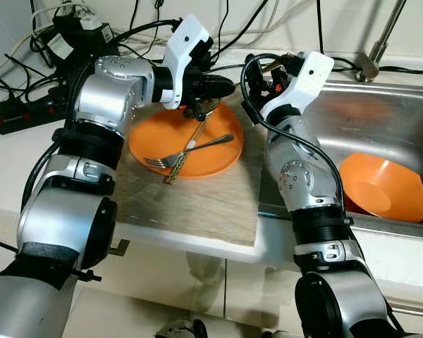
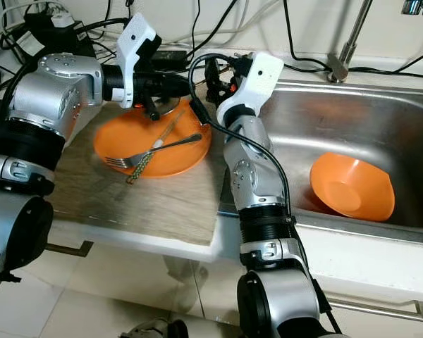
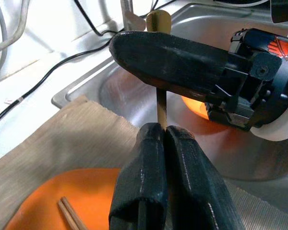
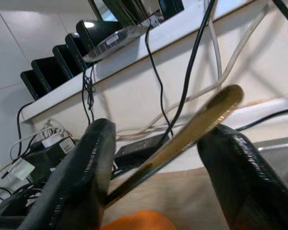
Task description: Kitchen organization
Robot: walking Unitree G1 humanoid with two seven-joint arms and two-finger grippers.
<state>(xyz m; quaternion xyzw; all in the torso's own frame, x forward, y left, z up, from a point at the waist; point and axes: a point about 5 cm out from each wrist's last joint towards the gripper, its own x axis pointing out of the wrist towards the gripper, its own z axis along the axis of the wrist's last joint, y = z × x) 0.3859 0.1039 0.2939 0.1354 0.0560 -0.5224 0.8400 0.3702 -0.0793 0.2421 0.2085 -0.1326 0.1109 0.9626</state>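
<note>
An orange plate (image 1: 215, 158) lies on a beige mat (image 1: 190, 204) on the counter. A silver fork (image 1: 190, 149) and brown chopsticks (image 3: 69, 213) rest on it. Over the plate's far rim, my left gripper (image 1: 225, 88) is shut on the thin shaft of a gold-handled utensil (image 3: 160, 108). The shaft runs toward my right gripper (image 1: 257, 70), just right of the left one. In the right wrist view the gold handle (image 4: 201, 122) crosses between my right gripper's fingers (image 4: 72, 177), which stand open on either side of it. The utensil's working end is hidden.
A steel sink (image 1: 395, 120) sits to the right with an orange bowl (image 1: 381, 186) tilted inside and a faucet (image 1: 377, 49) behind. Power strips and tangled cables (image 1: 28, 113) crowd the back left of the counter. The counter's front edge runs below the mat.
</note>
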